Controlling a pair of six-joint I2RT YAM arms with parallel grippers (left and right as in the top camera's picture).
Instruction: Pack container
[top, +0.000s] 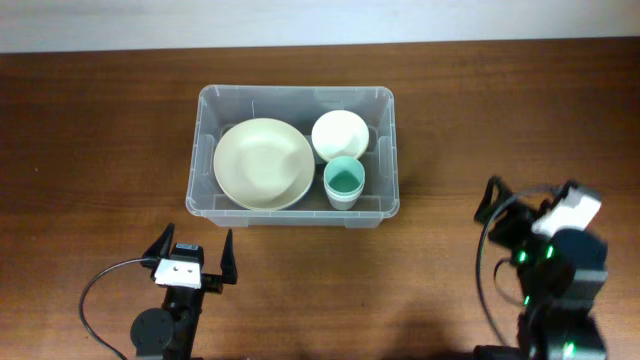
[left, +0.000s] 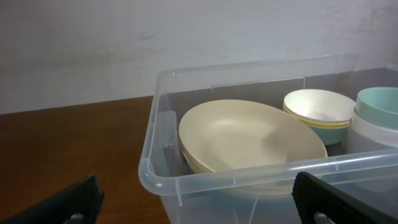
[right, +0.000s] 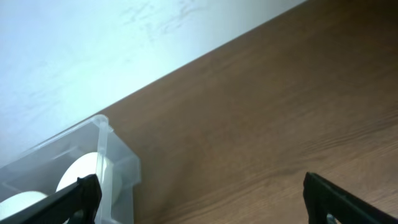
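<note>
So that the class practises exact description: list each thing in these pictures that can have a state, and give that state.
container: upright, lidless, holding dishes.
large cream bowl: upright, empty, in the container's left part.
white bowl: upright, empty, inside.
teal cup: upright, empty, inside.
left gripper: fingers open, holding nothing.
right gripper: fingers open, holding nothing.
</note>
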